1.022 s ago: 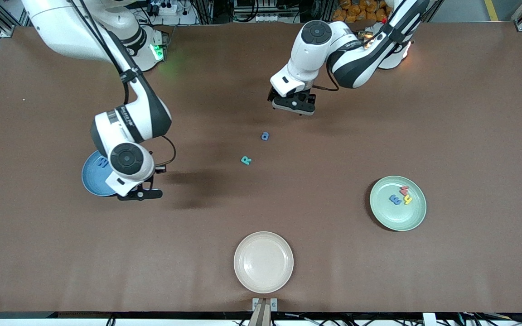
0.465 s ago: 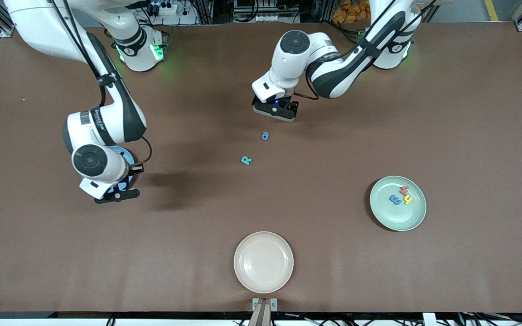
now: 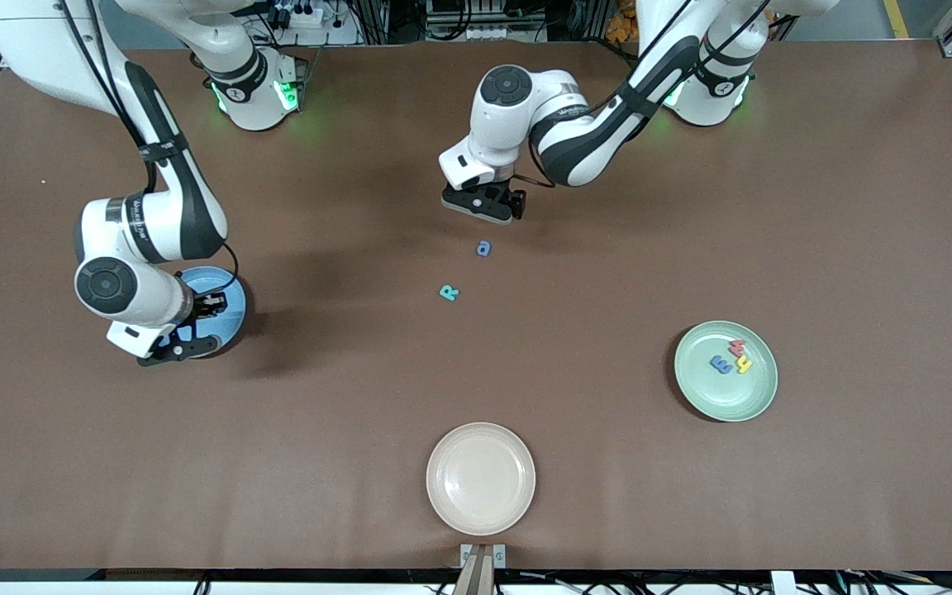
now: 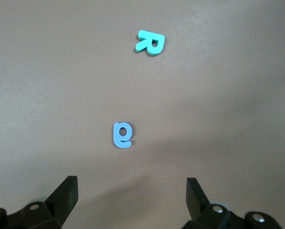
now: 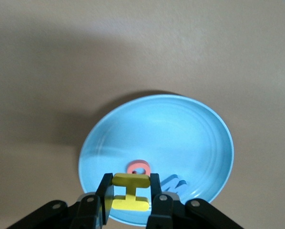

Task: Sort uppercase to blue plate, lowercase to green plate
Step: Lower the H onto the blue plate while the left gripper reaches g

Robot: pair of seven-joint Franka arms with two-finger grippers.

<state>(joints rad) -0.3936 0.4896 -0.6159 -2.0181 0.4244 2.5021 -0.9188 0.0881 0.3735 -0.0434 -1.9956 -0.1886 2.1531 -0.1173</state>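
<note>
My right gripper (image 3: 195,324) (image 5: 130,186) is shut on the yellow H (image 5: 129,192) and holds it over the blue plate (image 3: 230,314) (image 5: 190,138). The red Q (image 5: 139,167) and dark blue W (image 5: 175,183) lie in that plate. My left gripper (image 3: 486,207) (image 4: 131,191) is open above the table, over a spot just farther from the front camera than the blue "a" (image 3: 484,248) (image 4: 122,135). The teal R (image 3: 449,292) (image 4: 150,42) lies nearer the camera than the "a". The green plate (image 3: 753,395) holds the blue "m" (image 3: 721,364), yellow "y" (image 3: 743,364) and red letter (image 3: 738,347).
An empty cream plate (image 3: 481,478) sits near the front edge at the table's middle. Brown table surface lies open between the plates.
My right arm has carried the yellow H toward the right arm's end, now over the blue plate. My left gripper has moved toward the right arm's end, closer to the blue "a".
</note>
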